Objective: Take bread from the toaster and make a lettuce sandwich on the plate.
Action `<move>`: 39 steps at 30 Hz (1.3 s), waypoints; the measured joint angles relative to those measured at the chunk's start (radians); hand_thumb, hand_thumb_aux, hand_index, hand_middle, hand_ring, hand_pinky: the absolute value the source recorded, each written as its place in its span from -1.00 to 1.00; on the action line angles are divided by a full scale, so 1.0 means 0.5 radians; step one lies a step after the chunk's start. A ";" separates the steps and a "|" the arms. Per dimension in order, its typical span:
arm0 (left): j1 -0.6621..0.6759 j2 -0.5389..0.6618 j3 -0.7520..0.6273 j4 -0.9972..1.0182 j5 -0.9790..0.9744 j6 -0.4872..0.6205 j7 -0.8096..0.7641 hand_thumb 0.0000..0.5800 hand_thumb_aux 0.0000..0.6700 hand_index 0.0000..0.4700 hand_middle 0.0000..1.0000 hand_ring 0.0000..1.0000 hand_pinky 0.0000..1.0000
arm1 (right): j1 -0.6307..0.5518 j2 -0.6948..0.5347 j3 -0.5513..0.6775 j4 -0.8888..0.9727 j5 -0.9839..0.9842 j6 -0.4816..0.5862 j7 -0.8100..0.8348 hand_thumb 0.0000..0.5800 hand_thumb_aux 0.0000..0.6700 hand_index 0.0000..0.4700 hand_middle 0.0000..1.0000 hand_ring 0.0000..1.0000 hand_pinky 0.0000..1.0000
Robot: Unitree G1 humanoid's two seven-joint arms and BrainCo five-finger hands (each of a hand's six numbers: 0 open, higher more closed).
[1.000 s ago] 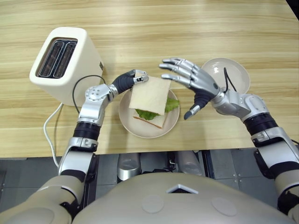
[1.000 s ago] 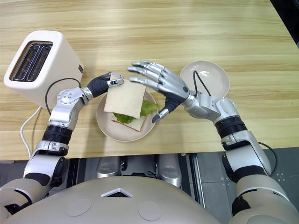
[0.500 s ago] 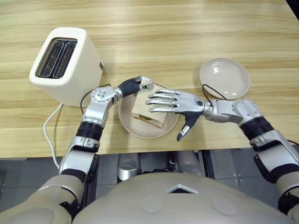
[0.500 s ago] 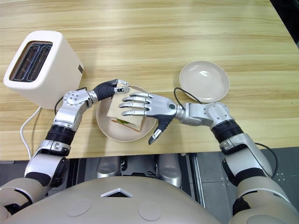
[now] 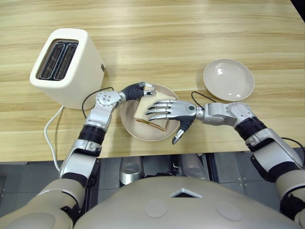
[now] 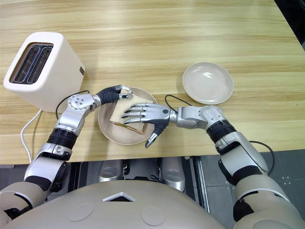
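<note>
Plate (image 6: 105, 133) sits on the bench (image 6: 167, 38) with a sandwich (image 6: 118, 116) on it. Right robot hand (image 6: 145, 114) lies flat on the sandwich, fingers extended. Left robot hand (image 6: 116, 93) is at the plate's far-left rim, by the sandwich corner. Toaster (image 6: 40, 69) stands left of the plate. A second, bare dish (image 6: 208, 83) lies to the plate's right.

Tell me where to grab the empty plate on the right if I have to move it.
Probably the near rim of the empty plate, approached from the robot's side by the right hand. It lies flat and shallow, so only the raised rim offers a hold.
</note>
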State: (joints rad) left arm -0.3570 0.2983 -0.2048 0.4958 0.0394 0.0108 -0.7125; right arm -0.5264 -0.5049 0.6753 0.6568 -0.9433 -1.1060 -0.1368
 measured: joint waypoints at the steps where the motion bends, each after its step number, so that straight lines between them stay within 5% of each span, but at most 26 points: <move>1: 0.000 -0.002 -0.011 0.002 0.020 -0.007 0.029 -0.26 -0.58 -0.59 1.00 1.00 1.00 | -0.001 0.006 -0.001 0.011 0.085 0.000 0.107 -1.00 -1.00 -1.00 -1.00 -1.00 -1.00; 2: 0.000 -0.004 -0.018 0.003 0.036 -0.017 0.049 -1.00 -1.00 -1.00 1.00 1.00 1.00 | 0.000 0.006 -0.004 0.016 0.151 0.002 0.188 -1.00 -1.00 -1.00 -1.00 -1.00 -1.00; 4: 0.000 -0.004 -0.021 0.003 0.061 -0.043 0.096 -1.00 -1.00 -1.00 0.95 0.95 0.95 | 0.019 0.006 -0.010 0.017 0.302 0.010 0.355 -1.00 -1.00 -1.00 -1.00 -1.00 -1.00; 5: -0.001 -0.004 -0.020 0.003 0.060 -0.052 0.117 -1.00 -1.00 -1.00 -0.83 -0.83 -0.83 | 0.036 0.005 -0.015 0.015 0.391 0.019 0.440 -1.00 -1.00 -1.00 -1.00 -1.00 -1.00; 6: -0.007 -0.003 -0.013 0.003 0.060 -0.059 0.139 -1.00 -1.00 -1.00 -1.00 -1.00 -1.00 | 0.055 0.005 -0.026 0.012 0.462 0.029 0.502 -1.00 -1.00 -1.00 -1.00 -1.00 -1.00; 13: -0.264 0.022 0.238 -0.100 0.018 -0.200 0.392 -1.00 -1.00 -1.00 -1.00 -1.00 -1.00 | 0.143 -0.036 -0.056 -0.002 0.742 0.082 0.801 -1.00 -1.00 -1.00 -1.00 -1.00 -1.00; 21: -0.244 0.015 0.424 -0.383 -0.093 -0.179 0.526 -1.00 -1.00 -1.00 -1.00 -1.00 -1.00 | 0.134 -0.006 -0.091 0.071 0.821 0.077 0.845 -1.00 -1.00 -1.00 -1.00 -1.00 -1.00; 24: -0.150 -0.017 0.417 -0.512 -0.105 -0.167 0.536 -1.00 -1.00 -1.00 -1.00 -1.00 -1.00 | 0.070 0.030 -0.102 0.176 0.766 0.130 0.747 -1.00 -1.00 -1.00 -0.49 -0.49 -0.49; 31: 0.105 -0.044 0.406 -0.765 -0.143 -0.108 0.537 -1.00 -1.00 -1.00 -1.00 -1.00 -1.00 | -0.129 0.017 -0.111 0.390 0.508 0.392 0.335 -1.00 -1.00 -1.00 -0.47 -0.47 -0.47; 33: 0.141 -0.004 0.412 -0.815 -0.151 -0.090 0.536 -1.00 -1.00 -1.00 -1.00 -1.00 -1.00 | -0.118 0.017 -0.129 0.391 0.508 0.390 0.293 -1.00 -1.00 -1.00 -0.33 -0.33 -0.33; 34: 0.156 0.004 0.424 -0.839 -0.159 -0.084 0.537 -1.00 -1.00 -1.00 -1.00 -1.00 -1.00 | -0.113 0.019 -0.134 0.389 0.511 0.382 0.283 -0.86 -0.93 -0.93 -0.02 -0.02 -0.02; 35: 0.177 0.007 0.430 -0.861 -0.164 -0.084 0.538 -1.00 -1.00 -1.00 -1.00 -1.00 -1.00 | -0.106 0.018 -0.144 0.389 0.519 0.364 0.284 -0.41 -0.68 -0.69 0.37 0.37 0.37; 36: 0.206 0.007 0.428 -0.877 -0.168 -0.084 0.537 -1.00 -1.00 -1.00 -1.00 -1.00 -1.00 | -0.095 0.019 -0.158 0.390 0.550 0.334 0.285 -0.41 -0.68 -0.69 0.37 0.37 0.37; 37: 0.224 0.007 0.426 -0.879 -0.173 -0.083 0.536 -1.00 -1.00 -1.00 -0.74 -0.74 -0.74 | -0.088 0.021 -0.169 0.389 0.576 0.314 0.285 0.43 -0.07 -0.09 1.00 1.00 1.00; 38: 0.251 0.007 0.426 -0.888 -0.178 -0.084 0.532 0.55 0.05 0.03 0.90 0.90 0.90 | -0.075 0.026 -0.188 0.385 0.592 0.291 0.278 0.67 0.18 0.16 1.00 1.00 1.00; 39: 0.283 0.006 0.420 -0.908 -0.180 -0.085 0.525 0.97 0.75 0.71 1.00 1.00 1.00 | -0.063 0.030 -0.206 0.381 0.596 0.271 0.258 0.77 0.32 0.29 1.00 1.00 1.00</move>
State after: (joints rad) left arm -0.2157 0.3015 0.0054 0.0420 -0.0506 -0.0317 -0.4499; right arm -0.5580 -0.4899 0.5722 0.8475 -0.6454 -0.9704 -0.0080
